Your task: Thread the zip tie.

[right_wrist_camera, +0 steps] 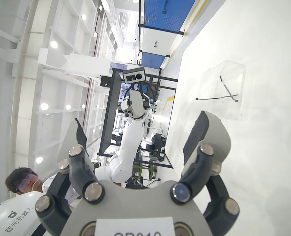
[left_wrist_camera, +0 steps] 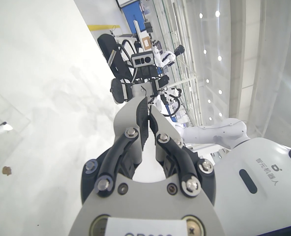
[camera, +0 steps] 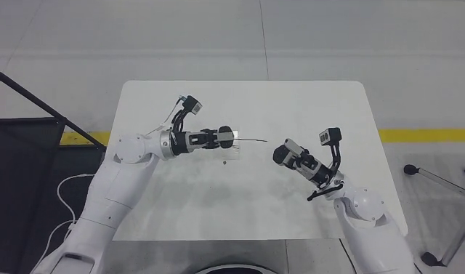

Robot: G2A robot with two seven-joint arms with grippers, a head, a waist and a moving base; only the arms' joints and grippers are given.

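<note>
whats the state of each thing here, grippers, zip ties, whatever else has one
left gripper: shut, holding a zip tie
right gripper: open, empty
zip ties: three, one held in the left gripper and two lying crossed and loose on the clear tray, neither threaded, one poking past its edge
clear tray: flat on the table

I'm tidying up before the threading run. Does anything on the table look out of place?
A small brown scrap lies loose on the white table near the clear tray; it looks like stray debris. One black zip tie also pokes out past the tray's edge, while the other one on the tray lies inside it.
</note>
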